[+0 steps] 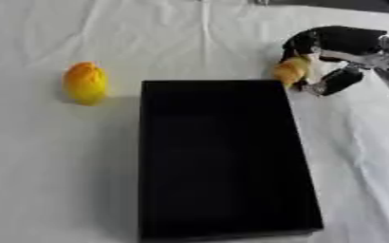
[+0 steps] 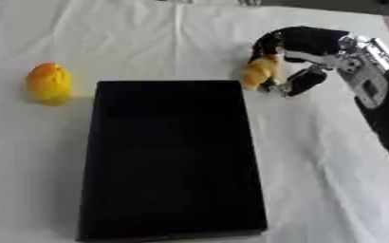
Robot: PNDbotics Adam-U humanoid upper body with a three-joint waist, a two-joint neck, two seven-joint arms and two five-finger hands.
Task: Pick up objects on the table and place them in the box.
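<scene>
Black and deep, the box (image 1: 223,156) sat nearest to me on the white cloth (image 1: 32,190), and it filled the middle of my view. I looked into it and could not see anything inside. It was too dark in there for me to be sure, but I judged that nothing had gone in yet.

Past the box's far left corner, a yellow-orange fruit (image 1: 86,82) lay alone on the cloth. It was well apart from my hand, and nothing touched it. I judged that it was waiting for its turn.

Past the box's far right corner, my right hand (image 1: 335,45) came in from the right side. Its fingers and thumb were curled round a second fruit (image 1: 291,71), yellow-orange too. That fruit was just beside the box's far right corner, at the rim and not over the inside. I could not tell if it was lifted or sitting on the cloth.

My left hand did not show at all.

So I judged the job had barely begun: one fruit was in my hand, one more was left to fetch, and both had to end up in the box.
</scene>
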